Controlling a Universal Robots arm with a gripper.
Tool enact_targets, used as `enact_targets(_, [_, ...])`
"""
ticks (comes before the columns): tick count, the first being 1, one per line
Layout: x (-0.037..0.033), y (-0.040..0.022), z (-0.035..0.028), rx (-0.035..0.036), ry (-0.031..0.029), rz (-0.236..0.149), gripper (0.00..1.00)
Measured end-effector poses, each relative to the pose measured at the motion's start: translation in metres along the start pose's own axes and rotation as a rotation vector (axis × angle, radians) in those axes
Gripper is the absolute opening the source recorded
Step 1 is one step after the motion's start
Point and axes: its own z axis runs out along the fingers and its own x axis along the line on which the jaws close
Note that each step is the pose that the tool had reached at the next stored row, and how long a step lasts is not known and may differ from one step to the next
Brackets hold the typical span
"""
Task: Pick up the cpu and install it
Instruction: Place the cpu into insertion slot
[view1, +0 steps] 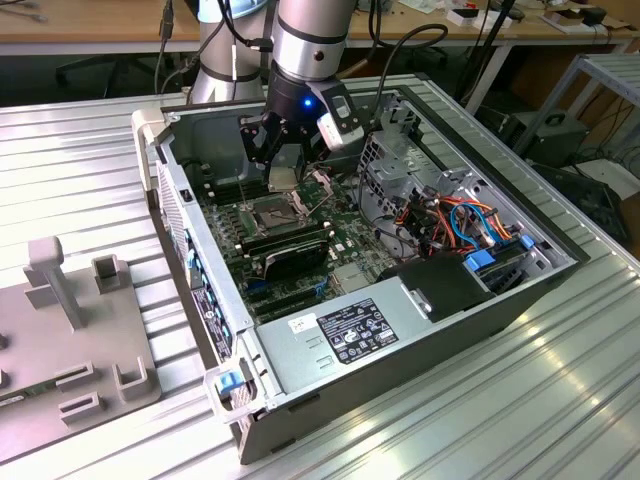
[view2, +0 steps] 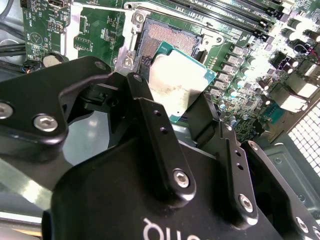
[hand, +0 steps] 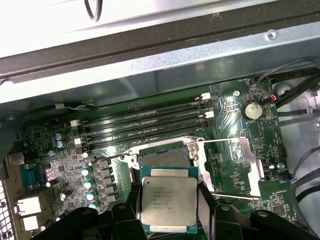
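Inside the open computer case, my gripper is shut on the cpu, a square chip with a silver lid. It hangs just above the open socket on the green motherboard. In the first wrist view the cpu sits between black fingers, slightly short of the socket, whose metal load plate is swung open beside it. In the second wrist view the cpu is tilted over the socket, clamped at its edges, and its lid bears a smear of old paste.
Memory slots run beside the socket. The case's power supply lies at the near end, with coloured cables and a metal drive cage on the exterior view's right. A grey fixture stands outside the case on the ribbed table.
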Motion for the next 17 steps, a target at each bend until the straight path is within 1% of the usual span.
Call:
enact_targets(1, [0.0000,-0.0001,0.0002,-0.0002,-0.0004,0.025,0.55])
enact_targets(3, [0.0000,0.0000,0.0006,-0.0007,-0.0012,0.060,0.55])
enact_targets(5, [0.0000,0.0000,0.0014,-0.0013,-0.0024,0.116,0.55])
enact_targets(9, [0.0000,0.0000,0.0024,-0.0018,-0.0038,0.185,0.55])
enact_targets(12, [0.0000,-0.0001,0.0035,-0.0026,-0.0055,0.266,0.55])
enact_targets(17, [0.0000,-0.0001,0.0035,-0.0028,-0.0057,0.273,0.55])
